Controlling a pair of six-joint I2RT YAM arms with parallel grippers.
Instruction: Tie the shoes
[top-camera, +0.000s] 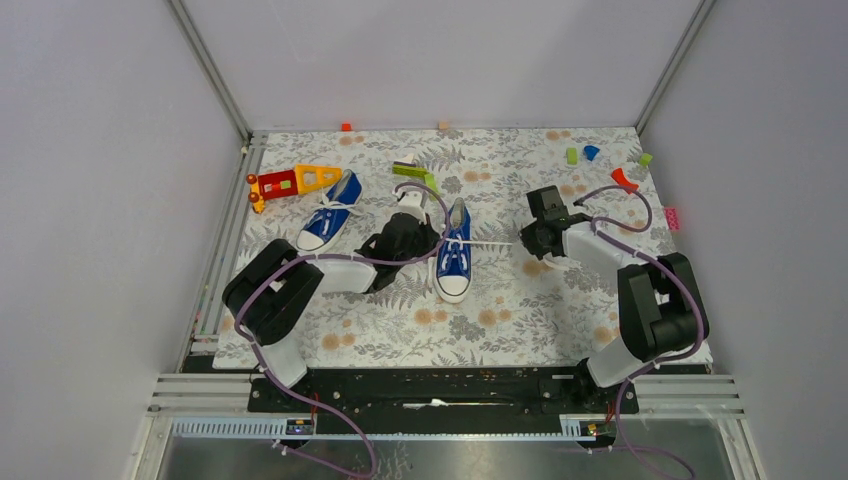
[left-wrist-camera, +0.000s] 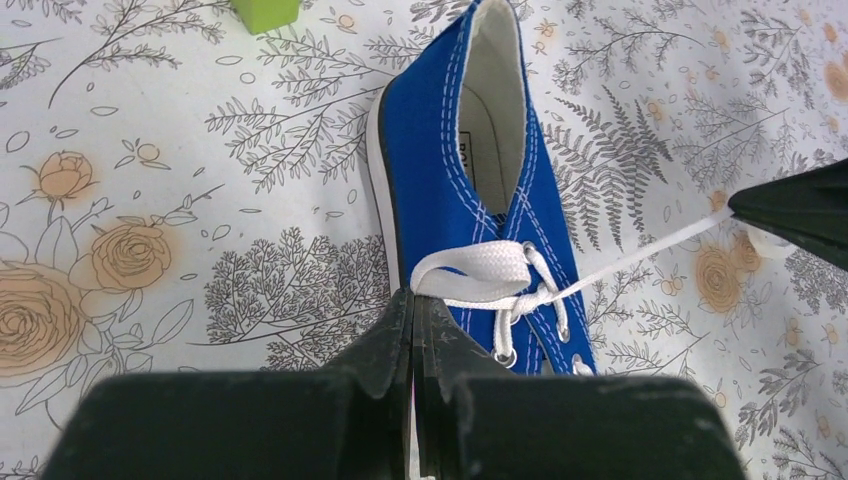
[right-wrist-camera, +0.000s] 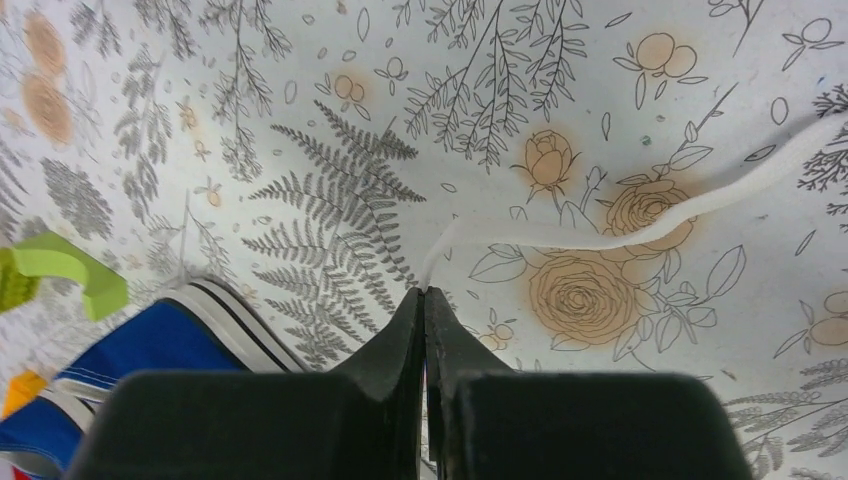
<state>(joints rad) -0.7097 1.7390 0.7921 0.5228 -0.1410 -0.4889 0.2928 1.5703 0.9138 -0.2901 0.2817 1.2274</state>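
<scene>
Two blue sneakers lie on the floral mat. One (top-camera: 328, 222) is at the left, apart from both grippers. The other (top-camera: 455, 250) is in the middle, toe toward me, also in the left wrist view (left-wrist-camera: 455, 160). My left gripper (top-camera: 436, 243) (left-wrist-camera: 413, 296) is at its left side, shut on a flat white lace loop (left-wrist-camera: 478, 272) over the eyelets. My right gripper (top-camera: 523, 242) (right-wrist-camera: 424, 292) is to the shoe's right, shut on the other white lace (right-wrist-camera: 600, 237), which stretches taut from the knot (top-camera: 492, 243) (left-wrist-camera: 640, 255). A blue sneaker's edge (right-wrist-camera: 150, 345) shows in the right wrist view.
A red-orange-yellow toy (top-camera: 290, 182) lies at the back left. A green block (top-camera: 415, 173) lies behind the middle shoe. Small coloured blocks (top-camera: 590, 153) and a red piece (top-camera: 623, 180) are at the back right. Grey walls close in the mat (top-camera: 500, 320).
</scene>
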